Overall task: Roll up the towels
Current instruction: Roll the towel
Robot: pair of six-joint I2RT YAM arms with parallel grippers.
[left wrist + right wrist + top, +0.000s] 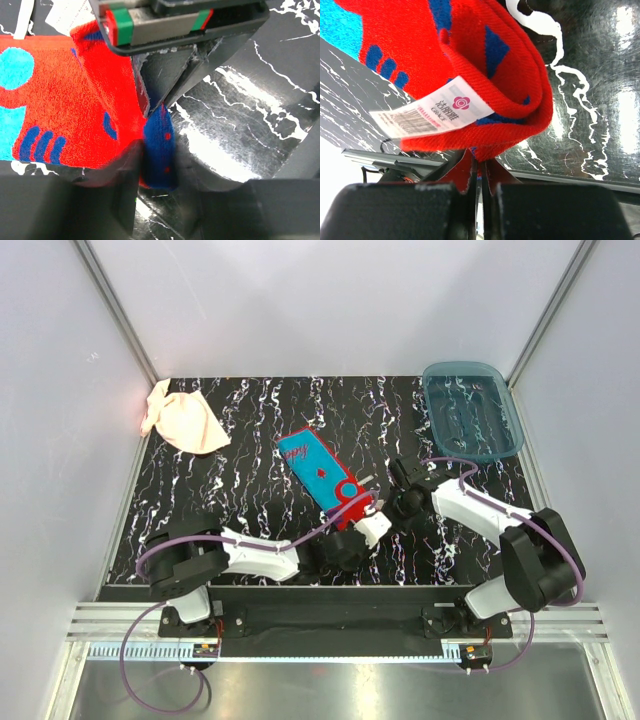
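Note:
The blue towel point(318, 472) with red pattern lies in the middle of the table, its near end folded up into a red roll point(490, 75) with a white label point(432, 112). My right gripper point(480, 162) is shut on the roll's red edge. My left gripper point(160, 172) pinches a blue fold point(159, 145) of the same towel from the other side. In the top view both grippers, left point(363, 523) and right point(388, 502), meet at the towel's near end. The peach-pink towel point(183, 422) lies crumpled at the far left corner, away from both arms.
A translucent blue plastic tray point(472, 410) stands at the far right corner. The black marbled table point(250, 490) is fenced by white walls on three sides. The right gripper's black fingers point(165, 85) fill the top of the left wrist view.

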